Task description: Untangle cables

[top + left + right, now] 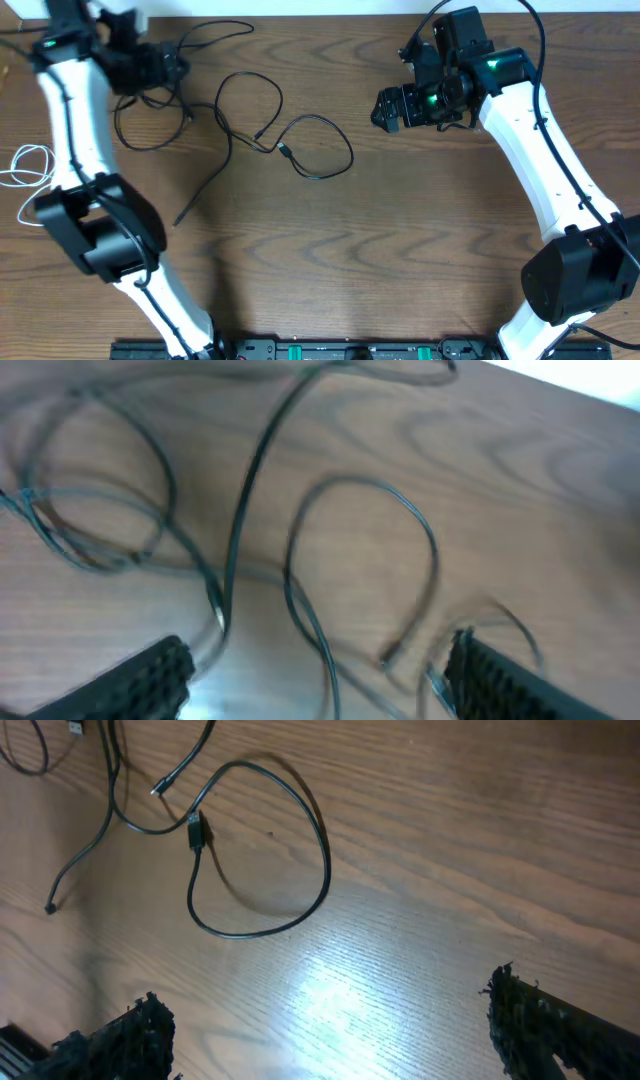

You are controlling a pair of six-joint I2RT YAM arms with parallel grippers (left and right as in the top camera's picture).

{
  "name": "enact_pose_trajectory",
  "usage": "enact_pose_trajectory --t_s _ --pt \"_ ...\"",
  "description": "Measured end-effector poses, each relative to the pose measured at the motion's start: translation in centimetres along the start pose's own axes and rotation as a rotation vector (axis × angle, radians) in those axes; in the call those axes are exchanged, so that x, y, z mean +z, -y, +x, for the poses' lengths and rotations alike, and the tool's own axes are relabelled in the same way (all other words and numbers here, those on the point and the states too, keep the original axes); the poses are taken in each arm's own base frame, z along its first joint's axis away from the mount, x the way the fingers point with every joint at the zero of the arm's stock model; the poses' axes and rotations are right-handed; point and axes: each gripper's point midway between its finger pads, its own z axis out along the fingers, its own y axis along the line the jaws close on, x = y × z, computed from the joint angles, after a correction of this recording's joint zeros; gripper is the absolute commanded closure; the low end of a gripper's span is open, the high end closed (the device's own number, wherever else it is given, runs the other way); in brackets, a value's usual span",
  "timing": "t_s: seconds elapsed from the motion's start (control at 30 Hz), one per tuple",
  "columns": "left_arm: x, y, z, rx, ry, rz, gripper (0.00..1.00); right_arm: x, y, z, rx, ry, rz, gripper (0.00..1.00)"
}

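Several thin black cables point(235, 110) lie looped and crossing on the wooden table, back left to centre. One black loop point(325, 150) with a small plug lies at the centre; it also shows in the right wrist view point(265, 850). A white cable point(25, 170) lies coiled at the far left edge. My left gripper point(170, 68) is open well above the tangle, with no strands between its fingers point(320, 680). My right gripper point(385, 108) is open and empty over bare wood point(330, 1030), right of the loop.
The table's back edge meets a white surface point(300, 8) at the top. Thick black arm wires run along both arms. A black rail with green connectors point(330, 350) lies along the front edge. Bare wood fills the centre and front.
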Motion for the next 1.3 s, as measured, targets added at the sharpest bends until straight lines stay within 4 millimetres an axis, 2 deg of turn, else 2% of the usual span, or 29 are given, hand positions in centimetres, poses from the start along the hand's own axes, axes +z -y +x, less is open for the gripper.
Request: enact_pose_trajectory --t_s 0.1,0.23,0.33,0.5,0.53,0.57,0.67,0.7,0.8,0.9,1.07,1.17,1.3 --pt "1.8 0.4 -0.8 0.003 0.018 -0.118 0.46 0.0 0.0 0.0 0.000 -0.001 0.000 0.02" --pt "4.2 -0.8 -1.2 -0.037 0.037 -0.267 0.64 0.0 0.0 0.0 0.001 -0.001 0.000 0.02" --pt "5.6 -2.5 -1.1 -0.066 0.040 -0.327 0.72 0.0 0.0 0.0 0.001 -0.001 0.000 0.03" --pt "7.8 -4.7 0.2 -0.102 0.000 -0.382 0.75 0.0 0.0 0.0 0.001 -0.001 0.000 0.03" --pt "8.2 -5.0 0.5 -0.107 -0.009 -0.386 0.81 0.0 0.0 0.0 0.000 -0.001 0.000 0.03" --pt "9.5 -5.6 1.4 -0.112 -0.039 -0.393 0.81 0.0 0.0 0.0 0.001 -0.001 0.000 0.03" --pt "10.9 -6.3 2.2 -0.118 -0.061 -0.404 0.81 0.0 0.0 0.1 0.001 -0.004 0.000 0.03" --pt "11.5 -6.6 2.5 -0.120 -0.070 -0.407 0.85 0.0 0.0 0.2 0.002 -0.006 0.001 0.03" --pt "12.7 -7.3 3.5 -0.124 -0.096 -0.420 0.87 0.0 0.0 0.2 0.003 -0.008 0.001 0.03" --pt "13.3 -8.2 4.2 -0.124 -0.115 -0.455 0.92 0.0 0.0 0.2 0.003 -0.008 0.001 0.03" --pt "13.6 -10.1 5.2 -0.123 -0.137 -0.548 0.92 0.0 0.0 0.2 0.003 -0.009 0.001 0.03" --pt "13.2 -11.0 5.2 -0.125 -0.135 -0.585 0.92 0.0 0.0 0.2 0.003 -0.009 0.001 0.03" --pt "12.0 -13.4 5.2 -0.146 -0.128 -0.658 0.92 0.0 0.0 0.2 0.004 -0.009 0.001 0.03"
